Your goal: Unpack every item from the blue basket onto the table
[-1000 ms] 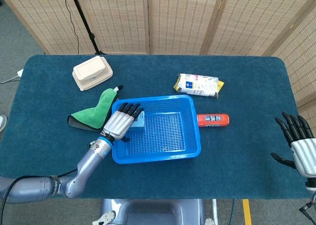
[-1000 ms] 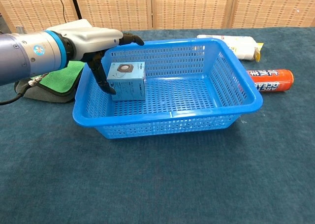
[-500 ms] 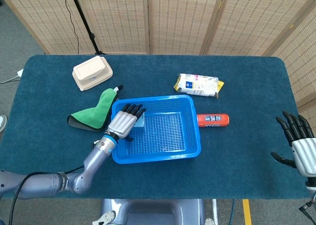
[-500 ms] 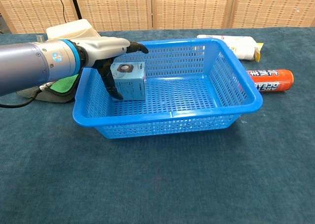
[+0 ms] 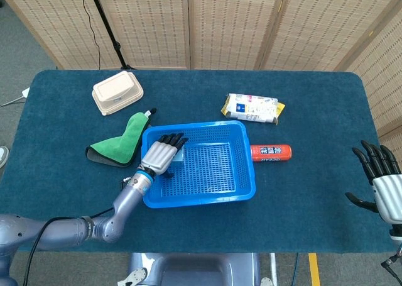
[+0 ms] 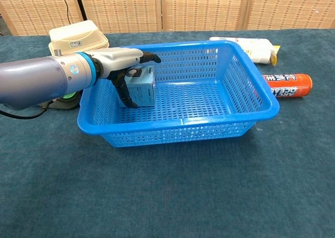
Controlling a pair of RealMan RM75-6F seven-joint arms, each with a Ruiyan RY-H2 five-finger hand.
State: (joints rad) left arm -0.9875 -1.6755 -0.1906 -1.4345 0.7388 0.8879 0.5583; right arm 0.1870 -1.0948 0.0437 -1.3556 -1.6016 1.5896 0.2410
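Observation:
The blue basket (image 5: pixel 201 201) (image 6: pixel 183 128) stands mid-table and holds one small light-blue box (image 5: pixel 178 161) (image 6: pixel 143 91) in its left part. My left hand (image 5: pixel 160 155) (image 6: pixel 123 60) reaches over the basket's left rim. Its fingers stretch across the top of the box and its thumb hangs down at the box's left front face. I cannot tell whether it grips the box. My right hand (image 5: pixel 380 179) hovers off the table's right edge with fingers spread and nothing in it; the chest view does not show it.
A beige lidded container (image 5: pixel 117 92) (image 6: pixel 78 36) and a green cloth (image 5: pixel 119 141) (image 6: pixel 68 97) lie left of the basket. A white packet (image 5: pixel 252 108) (image 6: pixel 246 45) lies behind it and a red can (image 5: pixel 271 152) (image 6: pixel 287 85) to its right.
My left arm has sunk lower and the hand has slid further right over the box, thumb now against its front. The box and the right hand have not moved.

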